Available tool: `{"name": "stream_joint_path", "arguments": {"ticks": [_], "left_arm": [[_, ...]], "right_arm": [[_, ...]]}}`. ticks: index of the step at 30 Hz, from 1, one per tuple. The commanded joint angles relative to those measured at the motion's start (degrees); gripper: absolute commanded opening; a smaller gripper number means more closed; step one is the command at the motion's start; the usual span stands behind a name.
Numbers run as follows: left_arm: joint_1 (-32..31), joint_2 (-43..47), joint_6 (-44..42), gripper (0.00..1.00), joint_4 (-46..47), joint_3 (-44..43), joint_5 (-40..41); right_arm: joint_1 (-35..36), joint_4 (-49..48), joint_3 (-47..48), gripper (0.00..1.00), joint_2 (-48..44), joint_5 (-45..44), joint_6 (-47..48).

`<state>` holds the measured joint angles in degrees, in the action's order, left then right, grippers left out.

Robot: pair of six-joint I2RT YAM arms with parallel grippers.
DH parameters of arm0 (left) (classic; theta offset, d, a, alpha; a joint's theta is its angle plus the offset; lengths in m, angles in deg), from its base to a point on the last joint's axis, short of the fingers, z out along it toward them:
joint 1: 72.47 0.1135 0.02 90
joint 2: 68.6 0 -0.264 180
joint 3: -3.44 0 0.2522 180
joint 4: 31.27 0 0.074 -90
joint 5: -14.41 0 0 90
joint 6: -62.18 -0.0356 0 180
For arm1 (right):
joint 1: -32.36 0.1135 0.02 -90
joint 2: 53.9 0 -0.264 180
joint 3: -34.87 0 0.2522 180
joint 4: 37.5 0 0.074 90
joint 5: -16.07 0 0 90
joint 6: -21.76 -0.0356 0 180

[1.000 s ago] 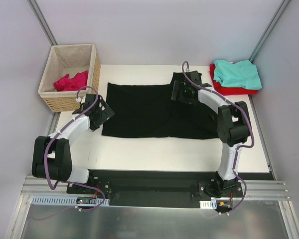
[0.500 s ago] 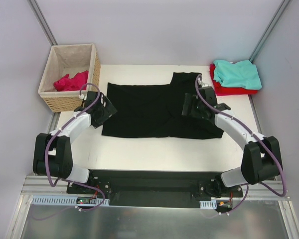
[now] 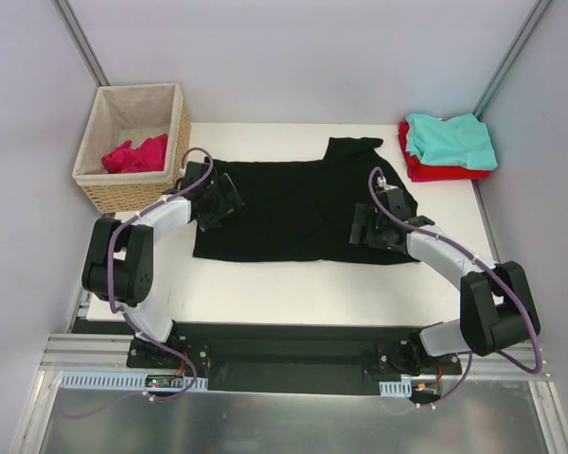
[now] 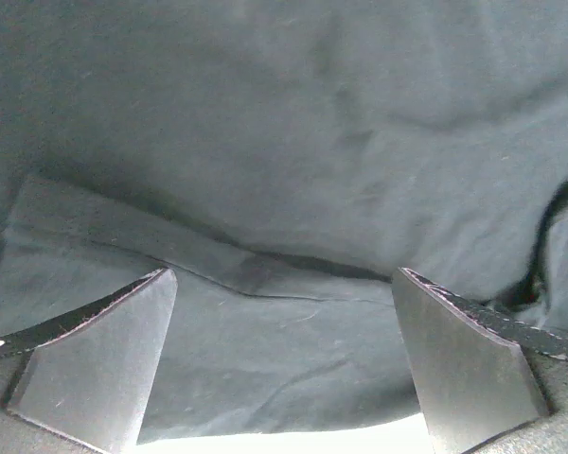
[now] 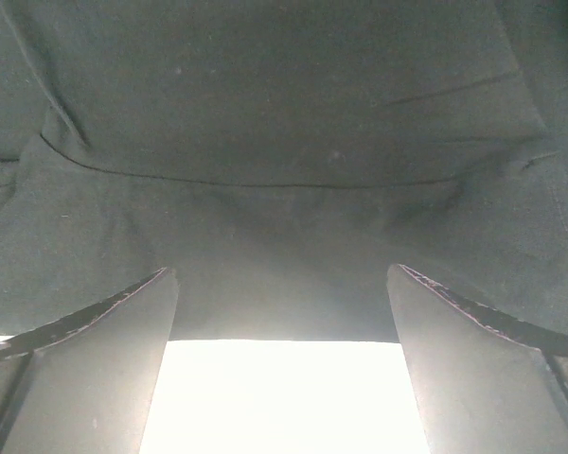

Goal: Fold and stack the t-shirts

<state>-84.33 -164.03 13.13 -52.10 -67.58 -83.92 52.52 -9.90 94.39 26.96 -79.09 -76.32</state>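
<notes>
A large black t-shirt [image 3: 293, 213] lies spread flat across the middle of the table. My left gripper [image 3: 222, 201] hovers open over its left edge; the left wrist view shows a folded hem of black cloth [image 4: 293, 142] between the spread fingers [image 4: 104, 369], not pinched. My right gripper [image 3: 367, 227] stands open over the shirt's near right part. In the right wrist view the cloth's edge [image 5: 284, 113] crosses between the fingers, short of their tips. A teal t-shirt [image 3: 452, 138] lies folded on a red one [image 3: 434, 171] at the back right. A magenta-pink t-shirt [image 3: 135, 155] sits crumpled in the basket.
The wicker basket [image 3: 123, 194] with beige lining stands at the back left, just beside the left arm. White tabletop [image 3: 293, 284] shows in front of the black shirt. Grey walls close in the back and sides.
The left gripper has moved right from beside the basket onto the shirt's left edge. The right gripper has come from the far collar area toward the shirt's near right side.
</notes>
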Motion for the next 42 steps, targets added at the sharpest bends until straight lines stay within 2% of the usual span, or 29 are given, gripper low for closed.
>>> {"name": "stream_joint_path", "arguments": {"ticks": [1, 6, 13, 14, 15, 18, 27, 32, 42], "left_arm": [[-1.6, -1.2, 0.7, 0.97, 2.4, -3.4, -2.3], [-1.9, -1.2, 1.9, 0.94, 2.3, -3.7, -2.6], [-1.9, 0.4, 0.7, 0.8, -4.0, -2.9, 0.6], [-1.9, 0.7, 0.5, 0.77, -4.8, -2.8, 2.3], [-1.9, 1.1, 0.4, 0.68, -6.4, -2.5, 3.2], [-1.5, 2.5, -0.3, 0.52, -8.1, -1.6, 6.0], [1.8, 3.1, -0.3, 0.52, -10.4, -0.5, 6.1], [3.2, 0.9, -0.6, 0.47, -11.1, -2.0, 6.1], [3.1, -1.2, -0.8, 0.47, -11.7, -5.1, 5.6]], "right_arm": [[-0.6, -2.4, -0.7, 0.96, -2.1, -0.5, -0.3], [-0.7, -2.9, -1.3, 0.97, -1.7, 0.0, -0.1], [-0.8, -3.4, -1.4, 0.99, -1.8, 0.5, -0.3], [-0.8, -3.5, -1.5, 0.99, -1.8, 0.5, -0.3], [-0.7, -3.5, -1.5, 0.99, -1.8, 0.5, -0.2], [-0.8, -3.6, -1.7, 0.99, -2.0, 0.7, -0.3], [-0.8, -4.2, -2.2, 0.99, -2.0, 1.2, -0.3], [-0.9, -4.7, -2.6, 0.97, -1.2, 0.7, -0.7], [-4.5, -9.1, -4.4, 0.98, 4.8, 3.1, -3.9]]}}
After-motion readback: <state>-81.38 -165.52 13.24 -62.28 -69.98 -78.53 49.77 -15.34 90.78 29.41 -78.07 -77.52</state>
